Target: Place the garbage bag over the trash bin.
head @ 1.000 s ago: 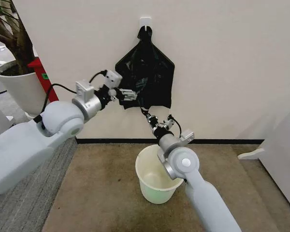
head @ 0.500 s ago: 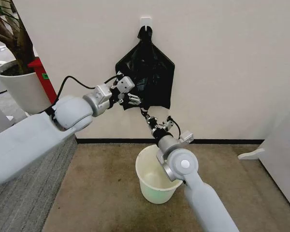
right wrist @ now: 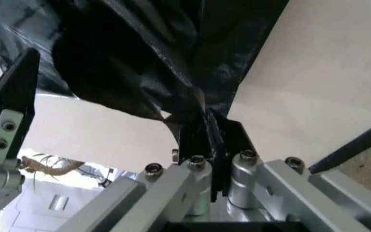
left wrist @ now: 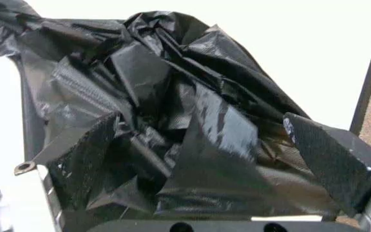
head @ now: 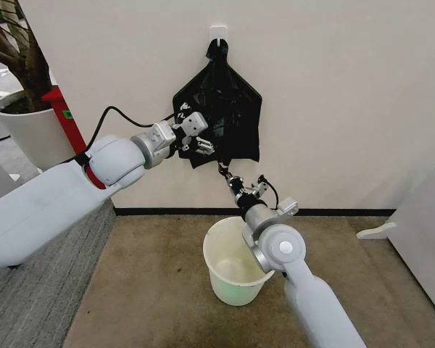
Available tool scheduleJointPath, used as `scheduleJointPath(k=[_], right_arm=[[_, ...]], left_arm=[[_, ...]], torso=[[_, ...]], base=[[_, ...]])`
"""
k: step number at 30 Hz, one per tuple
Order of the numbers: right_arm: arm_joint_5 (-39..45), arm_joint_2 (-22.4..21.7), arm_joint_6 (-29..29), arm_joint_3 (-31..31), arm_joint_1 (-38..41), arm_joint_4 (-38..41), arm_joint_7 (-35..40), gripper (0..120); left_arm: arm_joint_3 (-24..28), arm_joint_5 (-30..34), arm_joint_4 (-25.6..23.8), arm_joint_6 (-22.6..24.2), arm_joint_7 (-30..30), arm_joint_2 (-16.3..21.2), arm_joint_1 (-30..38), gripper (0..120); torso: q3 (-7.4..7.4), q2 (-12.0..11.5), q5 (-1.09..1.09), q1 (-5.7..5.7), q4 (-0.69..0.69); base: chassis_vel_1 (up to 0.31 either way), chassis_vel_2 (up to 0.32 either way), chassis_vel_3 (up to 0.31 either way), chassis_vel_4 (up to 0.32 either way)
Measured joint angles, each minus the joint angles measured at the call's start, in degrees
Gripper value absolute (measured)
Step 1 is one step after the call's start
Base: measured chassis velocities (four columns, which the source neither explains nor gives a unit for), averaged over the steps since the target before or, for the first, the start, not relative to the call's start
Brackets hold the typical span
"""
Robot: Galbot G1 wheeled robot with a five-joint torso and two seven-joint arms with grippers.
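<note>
With the garbage bag hanging from a wall hook above the empty trash bin, the right hand pinches its bottom edge while the left hand, fingers spread wide, presses into the crinkled plastic, apparently needing to close on a fold before the bag can be lifted off.

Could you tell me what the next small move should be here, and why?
Probably shut the left tool on the garbage bag. Its pads stand open around the crumpled plastic, while the right tool is already pinched shut on the bag's bottom edge. The bag hangs from a wall hook, above the trash bin.
</note>
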State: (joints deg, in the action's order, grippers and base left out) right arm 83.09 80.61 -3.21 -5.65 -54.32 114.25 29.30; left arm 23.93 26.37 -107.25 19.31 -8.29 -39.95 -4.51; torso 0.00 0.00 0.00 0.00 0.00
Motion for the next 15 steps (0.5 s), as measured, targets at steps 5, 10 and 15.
scheduleJointPath(k=[5,10,15], right_arm=[[-0.05,0.06,-0.02,0.00,0.01,-0.07,-0.08,0],[-0.14,0.22,-0.02,0.00,-0.06,-0.07,-0.09,0],[-0.20,0.27,-0.02,-0.01,-0.08,-0.08,-0.09,0]], left_arm=[[0.19,-0.55,0.39,0.00,-0.65,-0.27,0.08,100],[0.21,-1.06,0.74,0.10,-0.83,-0.30,-0.12,84],[0.16,-1.42,0.92,0.70,-0.20,-0.19,-0.46,68]], torso=[[0.00,0.00,0.00,0.00,0.00],[0.00,0.00,0.00,0.00,0.00],[0.00,0.00,0.00,0.00,0.00]], base=[[0.000,0.000,0.000,0.000],[0.000,0.000,0.000,0.000],[0.000,0.000,0.000,0.000]])
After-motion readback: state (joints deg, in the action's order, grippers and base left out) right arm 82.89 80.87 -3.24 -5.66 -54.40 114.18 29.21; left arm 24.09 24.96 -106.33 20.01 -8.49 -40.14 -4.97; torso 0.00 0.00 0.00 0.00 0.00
